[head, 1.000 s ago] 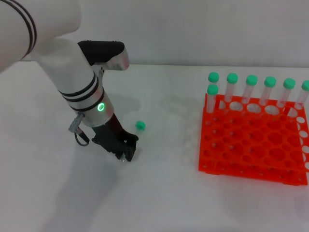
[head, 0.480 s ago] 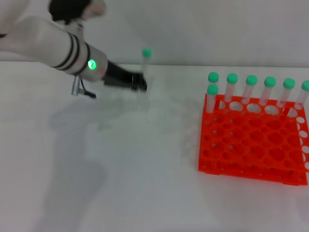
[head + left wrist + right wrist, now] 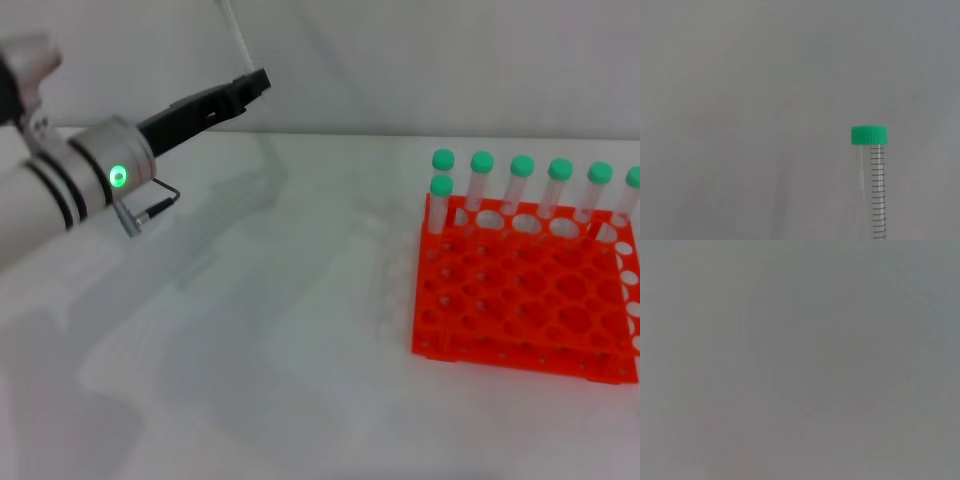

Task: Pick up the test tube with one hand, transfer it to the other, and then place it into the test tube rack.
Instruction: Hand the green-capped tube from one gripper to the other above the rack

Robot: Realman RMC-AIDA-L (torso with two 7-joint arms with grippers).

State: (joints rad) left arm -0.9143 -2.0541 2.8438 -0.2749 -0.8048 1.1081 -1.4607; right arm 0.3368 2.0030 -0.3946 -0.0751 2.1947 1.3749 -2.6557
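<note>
the test tube is up in the air, held by the left pincer well above the counter. in the head view only a thin pale stretch of it shows, rising from the pincer's tip at a slight tilt and running out past the top edge, so its cap is out of sight there. the left wrist view shows the upper part upright against a plain grey background: a round green cap on a clear barrel marked with fine dark graduation lines.

the left pincer is closed narrow on the tube's lower part. its black fingers reach toward the middle from the left side, ahead of a silver cuff and a white arm with black bands and a lit green ring. a small bent wire hangs under the cuff.

the test tube rack sits on the counter to the right, well apart from the held tube, bright orange-red with a grid of round holes. seven capped tubes stand upright along its far side, one of them at the far left corner just in front of the row.

the right wrist view shows only flat grey.
</note>
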